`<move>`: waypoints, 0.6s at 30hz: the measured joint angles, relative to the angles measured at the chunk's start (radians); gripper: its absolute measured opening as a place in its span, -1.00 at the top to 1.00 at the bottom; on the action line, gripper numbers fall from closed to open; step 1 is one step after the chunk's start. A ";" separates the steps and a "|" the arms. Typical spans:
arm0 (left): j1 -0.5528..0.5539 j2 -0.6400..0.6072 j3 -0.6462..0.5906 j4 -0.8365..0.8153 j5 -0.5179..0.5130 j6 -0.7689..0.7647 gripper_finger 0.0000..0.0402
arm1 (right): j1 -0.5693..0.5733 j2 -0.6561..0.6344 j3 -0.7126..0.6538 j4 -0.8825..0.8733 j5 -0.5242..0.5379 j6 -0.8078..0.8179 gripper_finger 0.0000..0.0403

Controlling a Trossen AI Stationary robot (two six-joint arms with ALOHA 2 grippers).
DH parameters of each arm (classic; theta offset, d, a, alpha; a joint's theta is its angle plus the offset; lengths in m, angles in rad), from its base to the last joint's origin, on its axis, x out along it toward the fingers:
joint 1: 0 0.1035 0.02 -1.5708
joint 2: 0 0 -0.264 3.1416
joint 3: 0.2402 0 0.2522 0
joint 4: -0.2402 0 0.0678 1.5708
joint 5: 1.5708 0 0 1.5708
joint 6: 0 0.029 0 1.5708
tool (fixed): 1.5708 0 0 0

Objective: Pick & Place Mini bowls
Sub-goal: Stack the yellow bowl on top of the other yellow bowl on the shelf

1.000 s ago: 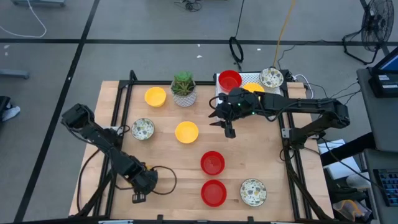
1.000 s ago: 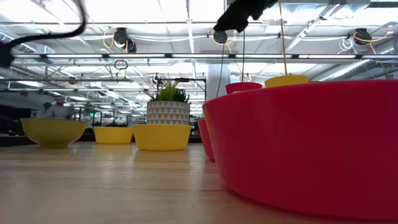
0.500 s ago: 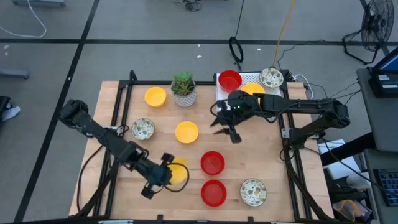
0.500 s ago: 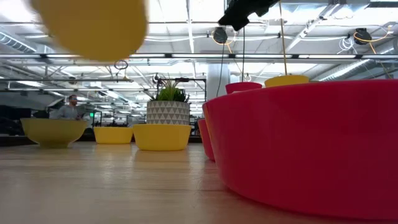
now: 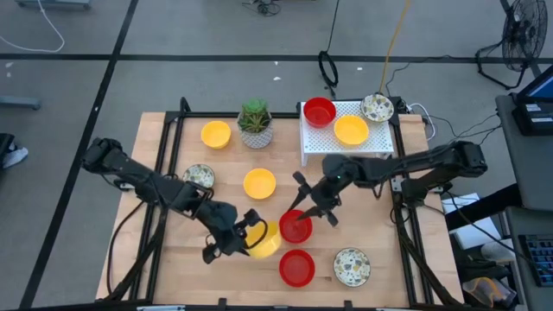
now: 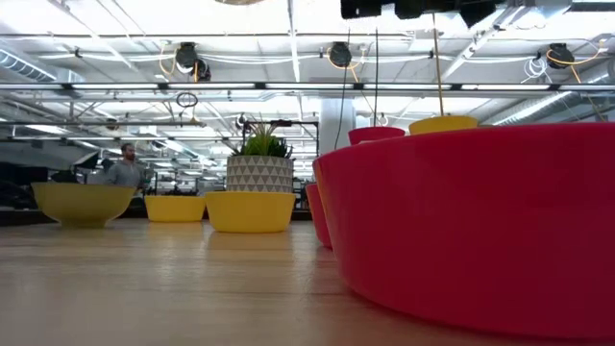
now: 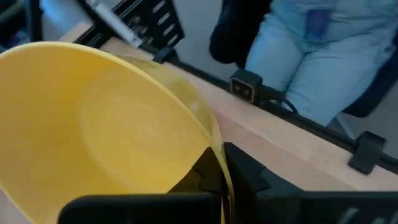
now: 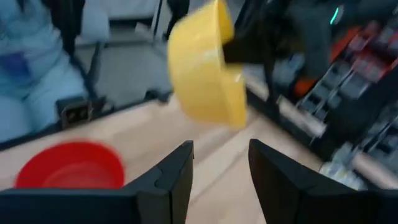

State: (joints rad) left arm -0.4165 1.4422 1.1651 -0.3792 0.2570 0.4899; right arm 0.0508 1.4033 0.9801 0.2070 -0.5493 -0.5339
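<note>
No readable writing or brand shows on anything. The left gripper (image 5: 251, 235) has its jaws closed on the rim of a plain, glossy yellow bowl (image 5: 264, 240), carried above the front middle of the tabletop (image 5: 164, 285) just beside a red bowl (image 5: 295, 226). The right gripper (image 5: 315, 206) hangs over that red bowl with its jaws open and holding nothing, while other red, yellow and speckled cream bowls sit around the tabletop and on the white rack (image 5: 346, 149).

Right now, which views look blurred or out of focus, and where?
Right wrist view: motion-smeared, the yellow round bowl in the left hand soft-edged. Low view: the nearest red round bowl looms large and soft. Left wrist view: the background person is unfocused. High view: sharp.
</note>
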 joint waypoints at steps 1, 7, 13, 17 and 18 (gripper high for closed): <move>0.008 0.000 0.000 0.006 0.028 0.026 0.97 | 0.004 0.000 -0.020 0.063 -0.001 0.013 0.30; 0.059 0.000 0.000 0.066 0.204 0.174 0.94 | 0.010 0.000 -0.080 0.236 -0.013 0.080 0.30; 0.122 0.000 0.000 0.114 0.352 0.285 0.95 | 0.013 0.012 -0.080 0.343 -0.108 0.157 0.30; 0.149 0.000 0.000 0.151 0.432 0.320 0.96 | 0.013 0.033 -0.078 0.421 -0.111 0.184 0.30; 0.152 0.000 0.000 0.153 0.452 0.330 0.97 | 0.013 0.047 -0.071 0.426 -0.111 0.183 0.30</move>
State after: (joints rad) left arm -0.2640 1.4422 1.1648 -0.2264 0.7086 0.8198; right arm 0.0639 1.4501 0.9095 0.6326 -0.6600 -0.3510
